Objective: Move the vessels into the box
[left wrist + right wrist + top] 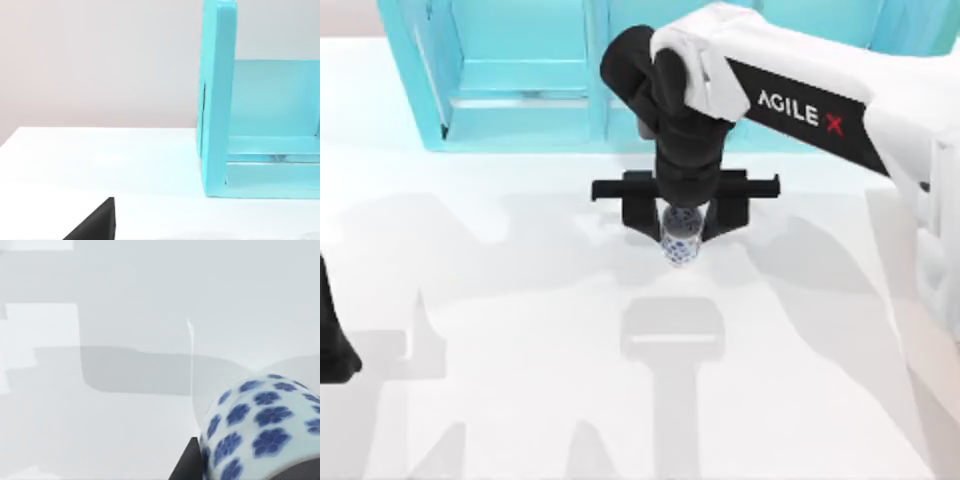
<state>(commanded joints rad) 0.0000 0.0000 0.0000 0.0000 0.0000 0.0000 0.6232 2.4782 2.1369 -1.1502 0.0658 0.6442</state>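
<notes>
While the left arm sits parked, the right tool (682, 232) grips the white floral cup (681, 240) — lifted above the table (520, 330).

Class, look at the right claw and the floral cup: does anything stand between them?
Nothing visible does. The right claw is already shut on the floral cup, above the middle of the white table, in front of the turquoise cabinet.

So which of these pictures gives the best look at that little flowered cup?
The right wrist view: the white cup with blue flowers is close up, its pattern plain. The top view shows the same cup small, mostly hidden between the jaws of the right gripper.
</notes>
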